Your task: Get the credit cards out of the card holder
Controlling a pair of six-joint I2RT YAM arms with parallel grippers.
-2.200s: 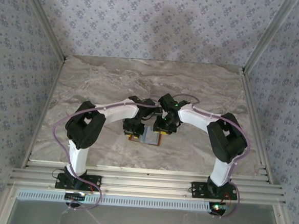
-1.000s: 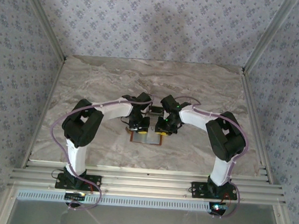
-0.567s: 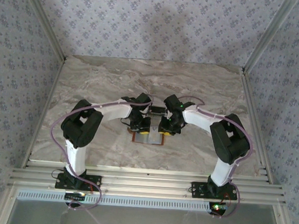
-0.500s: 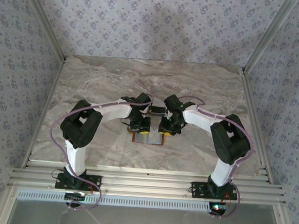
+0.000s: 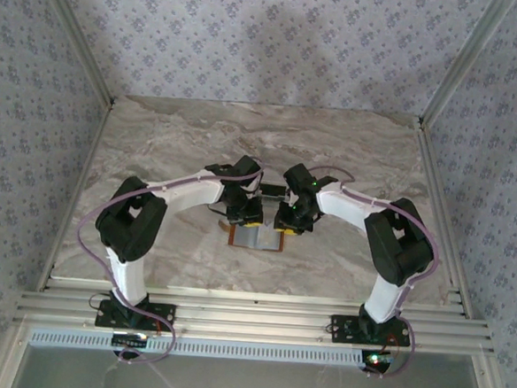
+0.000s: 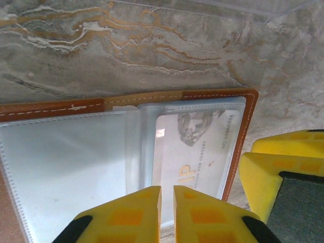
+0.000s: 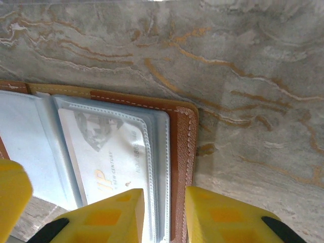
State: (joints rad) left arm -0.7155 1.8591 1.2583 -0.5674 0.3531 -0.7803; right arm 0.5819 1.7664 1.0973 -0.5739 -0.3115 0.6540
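The card holder (image 5: 255, 237) lies open and flat on the tabletop (image 5: 359, 157), between the two arms. A whitish card (image 6: 195, 147) sits inside its clear right-hand sleeve (image 7: 156, 152), so I judge the removal has barely begun. The left pincer (image 6: 167, 195) hovers over the pockets with its fingers almost together; I cannot tell whether they nip any plastic. The right pincer (image 7: 164, 200) stands slightly parted astride the leather edge. The next move likely calls for pinning the holder, then sliding that card out

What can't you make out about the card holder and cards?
- Card holder, top view: too small, partly under the left gripper and right gripper.
- Card lettering, left wrist: hazed by the sleeve, cut off by yellow fingers.
- Whether the left gripper pinches the sleeve: contact below the frame edge.
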